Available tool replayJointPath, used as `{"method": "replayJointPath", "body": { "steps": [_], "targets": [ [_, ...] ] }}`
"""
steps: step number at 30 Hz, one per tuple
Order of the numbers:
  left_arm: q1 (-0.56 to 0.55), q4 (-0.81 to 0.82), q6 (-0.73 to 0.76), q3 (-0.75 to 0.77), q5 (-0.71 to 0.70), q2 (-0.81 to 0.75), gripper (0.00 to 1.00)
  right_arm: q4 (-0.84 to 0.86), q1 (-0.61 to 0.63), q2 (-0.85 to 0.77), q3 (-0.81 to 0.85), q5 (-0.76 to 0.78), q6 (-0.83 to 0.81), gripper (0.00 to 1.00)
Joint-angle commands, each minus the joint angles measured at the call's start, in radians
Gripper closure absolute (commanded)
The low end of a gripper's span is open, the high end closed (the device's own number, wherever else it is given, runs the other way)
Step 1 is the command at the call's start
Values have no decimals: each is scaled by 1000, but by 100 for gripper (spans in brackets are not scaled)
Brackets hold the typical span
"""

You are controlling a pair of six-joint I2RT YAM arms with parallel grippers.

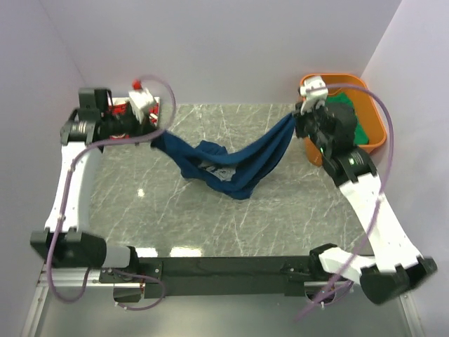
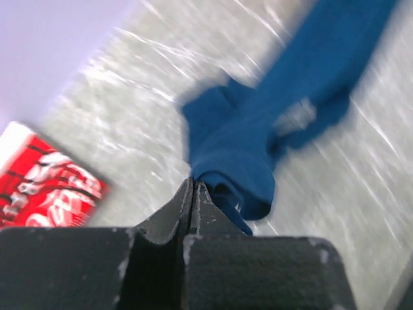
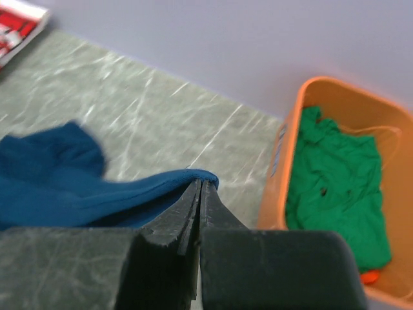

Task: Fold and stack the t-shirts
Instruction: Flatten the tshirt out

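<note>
Hanging between both arms in the top view, the navy t-shirt [image 1: 224, 165] sags onto the table [image 1: 295, 203], long axis left-right. The left gripper [image 1: 157, 133] and right gripper [image 1: 300, 121] each clamp one end.

Left wrist: jaws closed on blue cloth, red t-shirt [image 2: 45, 187] lying near, to the left.

Right wrist: jaws pinched on the hem. The orange tub [image 3: 282, 165] with the green t-shirt [image 3: 335, 187] sits close on the right and may crowd the spreading.

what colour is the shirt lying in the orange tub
The t-shirt is plain green; the right wrist view shows it best.
</note>
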Motion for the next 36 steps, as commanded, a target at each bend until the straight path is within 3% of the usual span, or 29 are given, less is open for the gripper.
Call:
{"method": "replayJointPath", "body": {
  "steps": [1,5,6,9,10,13,16,19,20,26,29,30,31,34,35,36],
  "targets": [
    [42,413,-346,146,-29,171,99,171,-57,156,118,0,-37,100],
    [94,719,-609,543,-118,467,99,283,-118,391,385,18,-51,100],
    [101,758,-709,765,-156,603,99,286,-141,495,463,22,-42,100],
    [126,984,-830,1129,-248,824,99,265,-167,688,887,32,-29,100],
    [128,1129,-828,1150,-323,840,99,265,-171,728,961,29,-31,100],
    [126,1392,-783,1019,-402,793,99,337,-174,828,1134,49,-45,100],
    [143,1399,-777,1031,-395,783,99,461,-174,813,1076,46,-71,100],
    [190,1428,-832,933,-358,734,99,529,-177,743,907,27,-71,100],
    [213,1428,-847,896,-285,719,99,532,-177,723,857,10,-72,100],
    [238,1318,-774,407,35,489,99,621,-178,525,361,-17,-117,100],
    [243,1125,-593,58,138,344,99,619,-177,424,157,-63,-138,100],
    [244,1026,-443,6,185,278,99,560,-175,407,97,-80,-147,100],
    [244,828,-356,-38,199,245,99,520,-175,392,71,-106,-160,100],
    [258,538,-45,-190,253,124,99,411,-175,309,-73,-178,-210,100],
    [259,300,64,-213,250,100,99,386,-177,286,-111,-194,-244,100],
    [259,208,235,-259,222,63,99,335,-175,240,-183,-212,-267,100]
  ]
}}
